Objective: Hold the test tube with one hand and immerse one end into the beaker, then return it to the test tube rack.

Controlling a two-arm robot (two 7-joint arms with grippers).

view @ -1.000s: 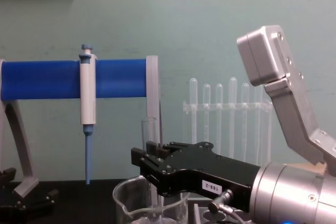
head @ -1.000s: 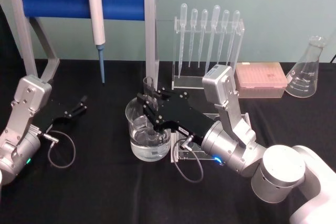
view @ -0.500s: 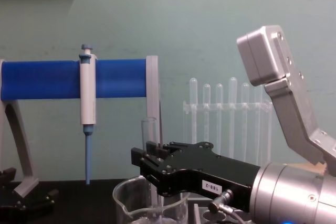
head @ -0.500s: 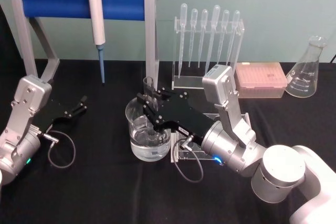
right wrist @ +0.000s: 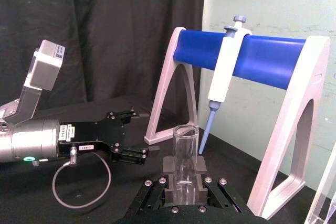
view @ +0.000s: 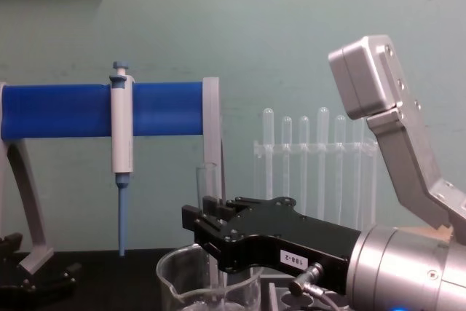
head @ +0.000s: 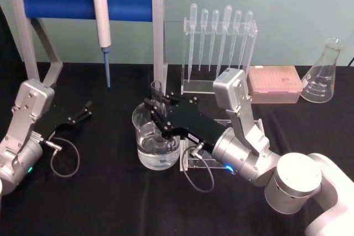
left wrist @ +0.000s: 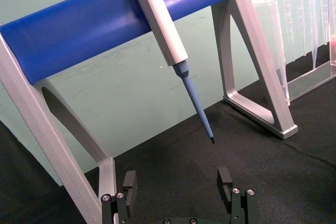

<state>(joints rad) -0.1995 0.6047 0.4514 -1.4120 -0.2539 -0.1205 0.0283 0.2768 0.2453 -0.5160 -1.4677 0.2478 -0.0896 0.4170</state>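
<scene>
reaching level over beaker point(head: 148, 156), r hand point(head: 157, 104) fingers point(head: 149, 104) clamped on upright test tube point(head: 156, 88).

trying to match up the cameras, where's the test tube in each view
head: centre, tube upright in the right gripper, lower end in the beaker
chest: low centre, tube rising above that gripper
right wrist: bottom centre, tube clamped in the gripper
left wrist: the idle left gripper faces the pipette instead
landmark: hanging pipette, left of the tube in head and chest, behind it in right wrist
</scene>
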